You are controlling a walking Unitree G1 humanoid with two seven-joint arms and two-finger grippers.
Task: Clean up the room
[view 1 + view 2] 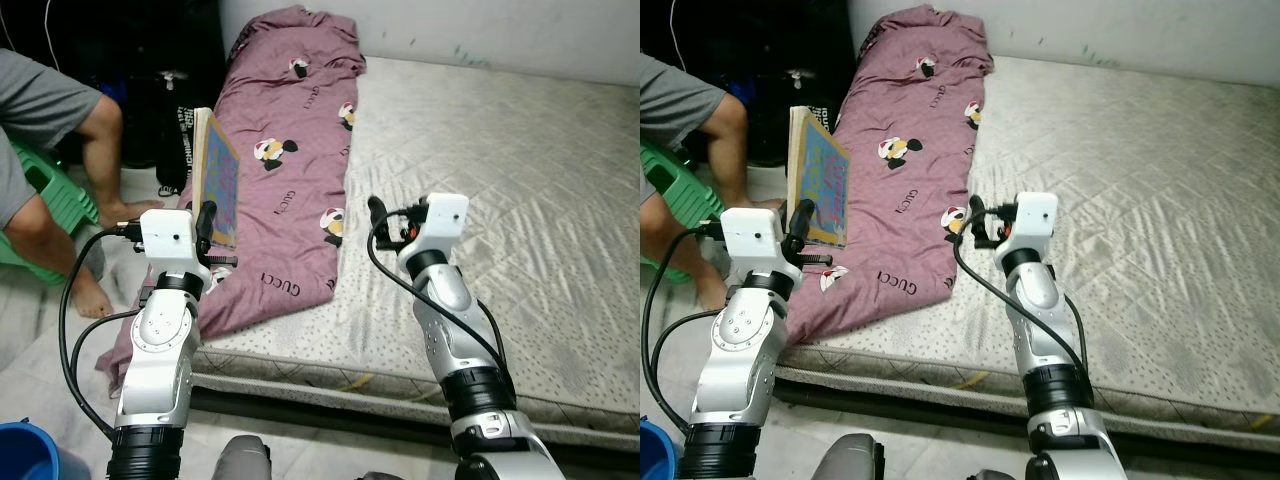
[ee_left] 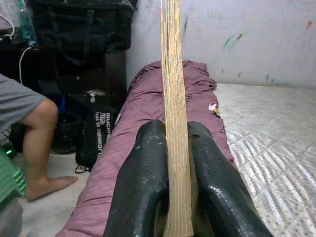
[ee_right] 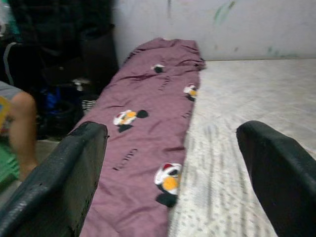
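Note:
My left gripper [image 1: 206, 222] is shut on a thick book [image 1: 218, 178] with a blue and yellow cover. It holds the book upright by its lower edge, above the near left part of the mauve cartoon-print blanket [image 1: 300, 130]. In the left wrist view the book's page edge [image 2: 174, 98] stands between the two black fingers [image 2: 143, 182]. My right gripper [image 1: 378, 215] is open and holds nothing. It hovers over the mattress [image 1: 520, 180], just beside the blanket's right edge [image 3: 148, 148].
A person [image 1: 40, 120] sits on a green stool [image 1: 55, 190] at the left, bare feet on the floor beside the mattress. Black bags [image 1: 175, 130] stand against the wall behind them. A blue bucket [image 1: 25, 450] is at the bottom left corner.

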